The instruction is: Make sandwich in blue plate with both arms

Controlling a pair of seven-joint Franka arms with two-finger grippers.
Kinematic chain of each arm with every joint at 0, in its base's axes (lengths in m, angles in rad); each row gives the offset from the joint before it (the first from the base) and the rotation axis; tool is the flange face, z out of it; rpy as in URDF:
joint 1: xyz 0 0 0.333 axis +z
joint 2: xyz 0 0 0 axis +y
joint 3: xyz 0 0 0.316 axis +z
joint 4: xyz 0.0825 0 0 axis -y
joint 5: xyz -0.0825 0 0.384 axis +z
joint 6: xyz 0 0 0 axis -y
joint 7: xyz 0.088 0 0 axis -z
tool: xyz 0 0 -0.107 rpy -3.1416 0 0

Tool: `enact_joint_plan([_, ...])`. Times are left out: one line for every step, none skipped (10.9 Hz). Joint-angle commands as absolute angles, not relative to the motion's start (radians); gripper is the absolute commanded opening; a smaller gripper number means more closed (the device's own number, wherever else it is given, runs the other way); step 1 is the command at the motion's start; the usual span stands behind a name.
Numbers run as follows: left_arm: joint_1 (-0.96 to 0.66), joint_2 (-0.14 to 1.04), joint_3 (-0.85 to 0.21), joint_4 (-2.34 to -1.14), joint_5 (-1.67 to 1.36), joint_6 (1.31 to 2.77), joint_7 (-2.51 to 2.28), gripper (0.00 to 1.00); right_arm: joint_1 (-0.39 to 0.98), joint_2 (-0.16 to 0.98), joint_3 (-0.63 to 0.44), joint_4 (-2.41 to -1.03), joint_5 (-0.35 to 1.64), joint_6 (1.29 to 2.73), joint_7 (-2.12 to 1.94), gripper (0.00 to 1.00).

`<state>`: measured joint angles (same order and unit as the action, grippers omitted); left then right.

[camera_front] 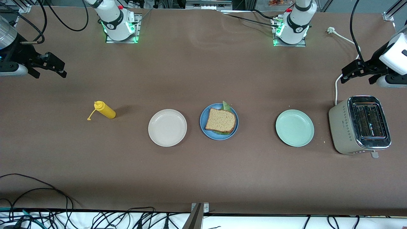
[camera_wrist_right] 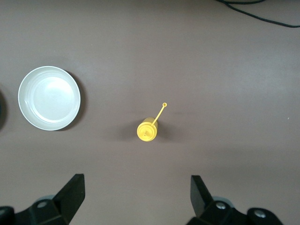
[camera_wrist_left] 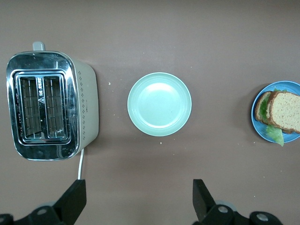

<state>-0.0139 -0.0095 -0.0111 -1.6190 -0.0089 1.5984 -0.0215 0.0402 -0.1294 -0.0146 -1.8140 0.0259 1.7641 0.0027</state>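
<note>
The sandwich, two brown bread slices with green lettuce between them, lies on the blue plate at the table's middle. It also shows at the edge of the left wrist view, on the blue plate. My left gripper is open and empty, up in the air at the left arm's end of the table, over bare table by the toaster; its own view shows it wide open. My right gripper is open and empty, up in the air at the right arm's end; its own view shows it wide open.
A beige plate lies beside the blue plate toward the right arm's end, with a yellow squeeze bottle farther that way. A mint-green plate and a toaster lie toward the left arm's end.
</note>
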Motion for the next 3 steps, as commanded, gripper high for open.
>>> enact_joint_plan([-0.014, -0.017, -0.014, -1.609, 0.015, 1.578, -0.028, 1.0, 0.025, -0.129, -0.002, -1.798, 0.04, 1.743, 0.011, 1.0])
enact_joint_plan([-0.014, -0.017, -0.014, -1.609, 0.015, 1.578, -0.028, 1.0, 0.025, -0.129, -0.002, -1.798, 0.04, 1.741, 0.011, 1.0])
enact_joint_plan([-0.014, -0.018, -0.014, -1.609, 0.015, 1.578, -0.028, 1.0, 0.025, -0.129, -0.002, -1.798, 0.04, 1.743, 0.008, 1.0])
